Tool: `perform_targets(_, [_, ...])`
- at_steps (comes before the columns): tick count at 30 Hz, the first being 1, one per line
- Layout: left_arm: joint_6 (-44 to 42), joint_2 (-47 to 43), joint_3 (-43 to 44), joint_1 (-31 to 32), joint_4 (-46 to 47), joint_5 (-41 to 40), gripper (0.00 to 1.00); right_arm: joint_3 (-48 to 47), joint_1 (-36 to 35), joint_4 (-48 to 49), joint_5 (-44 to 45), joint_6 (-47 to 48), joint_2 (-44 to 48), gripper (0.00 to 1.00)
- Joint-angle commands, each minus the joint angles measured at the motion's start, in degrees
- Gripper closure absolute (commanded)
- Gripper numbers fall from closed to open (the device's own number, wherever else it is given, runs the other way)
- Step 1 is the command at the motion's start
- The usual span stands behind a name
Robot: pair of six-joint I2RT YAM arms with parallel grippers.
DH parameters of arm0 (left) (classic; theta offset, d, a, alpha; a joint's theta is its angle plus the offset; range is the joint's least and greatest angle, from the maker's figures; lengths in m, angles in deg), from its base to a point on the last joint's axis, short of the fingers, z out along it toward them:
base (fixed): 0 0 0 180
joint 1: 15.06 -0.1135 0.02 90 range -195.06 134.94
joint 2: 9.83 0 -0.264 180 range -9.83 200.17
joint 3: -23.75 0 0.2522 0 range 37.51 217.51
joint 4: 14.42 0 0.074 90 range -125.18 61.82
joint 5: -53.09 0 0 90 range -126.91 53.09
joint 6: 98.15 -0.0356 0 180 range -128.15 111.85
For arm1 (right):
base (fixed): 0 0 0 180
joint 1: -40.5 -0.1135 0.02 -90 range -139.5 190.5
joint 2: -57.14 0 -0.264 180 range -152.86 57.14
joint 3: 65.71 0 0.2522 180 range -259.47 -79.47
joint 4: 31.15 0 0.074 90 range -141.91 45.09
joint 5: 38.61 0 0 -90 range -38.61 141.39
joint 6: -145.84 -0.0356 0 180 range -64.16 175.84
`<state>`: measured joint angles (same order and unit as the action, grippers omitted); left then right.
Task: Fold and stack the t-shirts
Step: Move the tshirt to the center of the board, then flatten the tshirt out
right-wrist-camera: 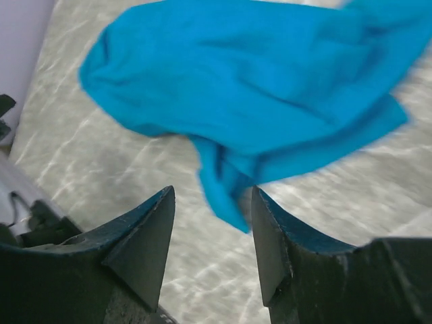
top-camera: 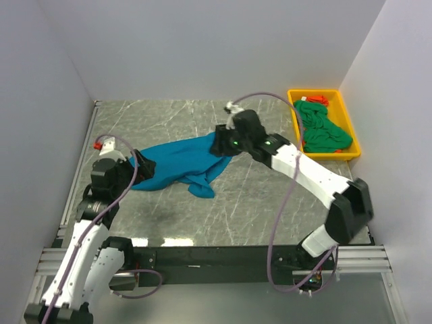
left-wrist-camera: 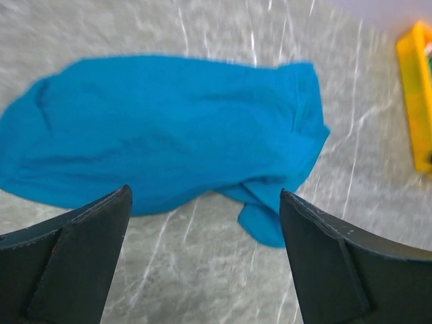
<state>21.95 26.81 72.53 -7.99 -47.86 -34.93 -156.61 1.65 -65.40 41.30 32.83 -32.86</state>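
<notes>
The teal-blue t-shirt [top-camera: 181,162] lies crumpled on the grey marble table, left of centre, with a sleeve sticking out toward the front. It fills the upper part of the left wrist view [left-wrist-camera: 169,128] and of the right wrist view [right-wrist-camera: 250,94]. My left gripper [top-camera: 143,167] is open and empty at the shirt's left end. My right gripper [top-camera: 221,145] is open and empty over the shirt's right end. The bright green t-shirt [top-camera: 322,128] and a small red-orange piece [top-camera: 318,100] lie in the yellow bin.
The yellow plastic bin [top-camera: 348,120] stands at the back right of the table, against the right wall; its edge shows in the left wrist view [left-wrist-camera: 417,101]. White walls close in the table on the left, back and right.
</notes>
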Motion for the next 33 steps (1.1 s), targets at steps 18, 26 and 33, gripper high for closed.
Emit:
perform_targets(18, [-0.31,9.23,1.62,2.69,-0.36,-1.45,0.04,23.1,-3.24,22.78,-8.55,8.76,-3.77,0.42])
perform_targets(26, [-0.58,10.38,1.71,2.69,-0.36,-0.83,0.04,19.14,-4.21,21.99,-7.84,11.14,-11.68,0.42])
perform_targets(33, [-0.84,10.38,1.62,2.69,-0.36,-0.75,0.04,17.99,-4.48,18.05,-6.01,12.28,-11.7,0.84])
